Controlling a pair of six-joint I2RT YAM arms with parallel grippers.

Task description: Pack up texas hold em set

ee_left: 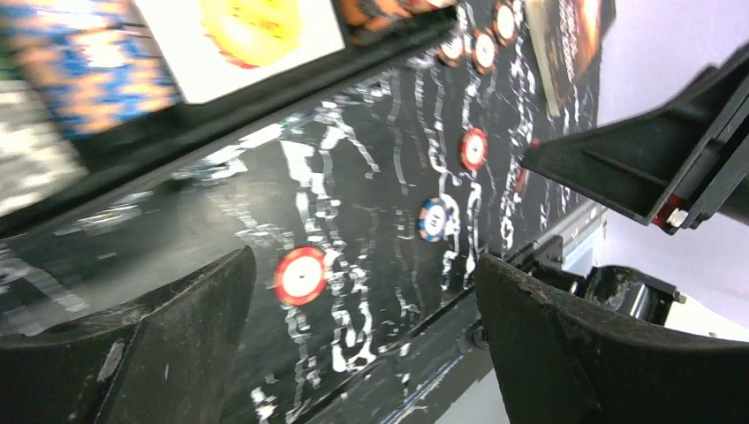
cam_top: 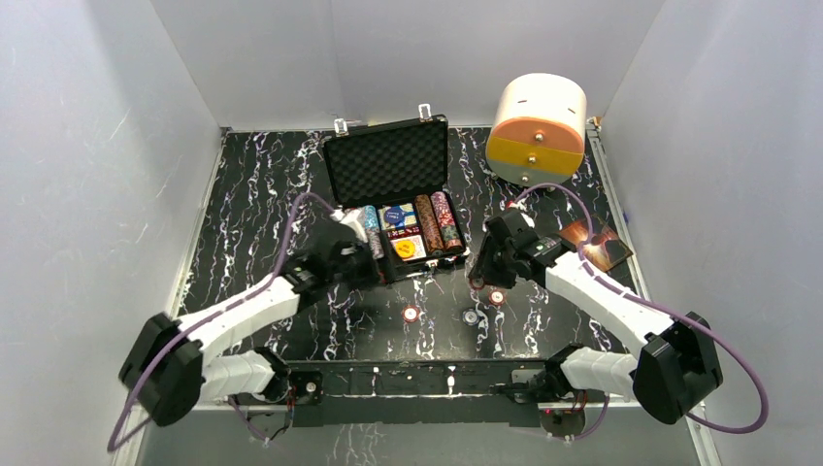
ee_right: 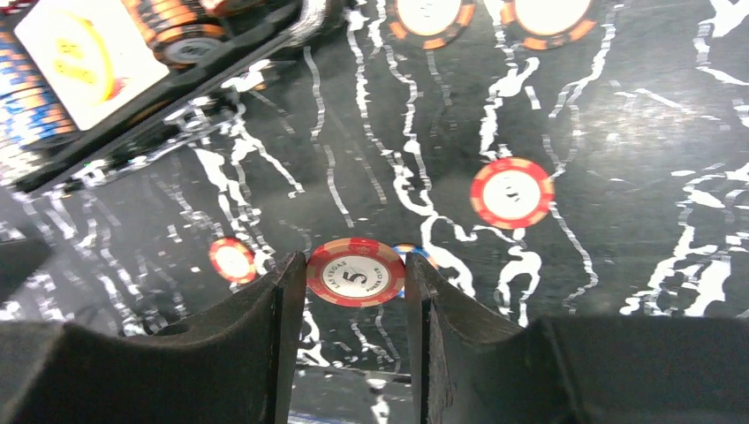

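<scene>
Right hand (ee_right: pixel 355 265) pinching one chip (ee_right: pixel 356 274), six loose

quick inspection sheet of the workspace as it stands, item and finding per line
surface: black marbled table, loose chips in front of the briefcase
job's things: briefcase open, chip rows and yellow disc inside
clutter: drawer box far right, brown book by the right arm
grippers: left tool open, empty; right tool shut on a red chip
cables: purple cable loops along each arm
surroundings: white walls on three sides
</scene>
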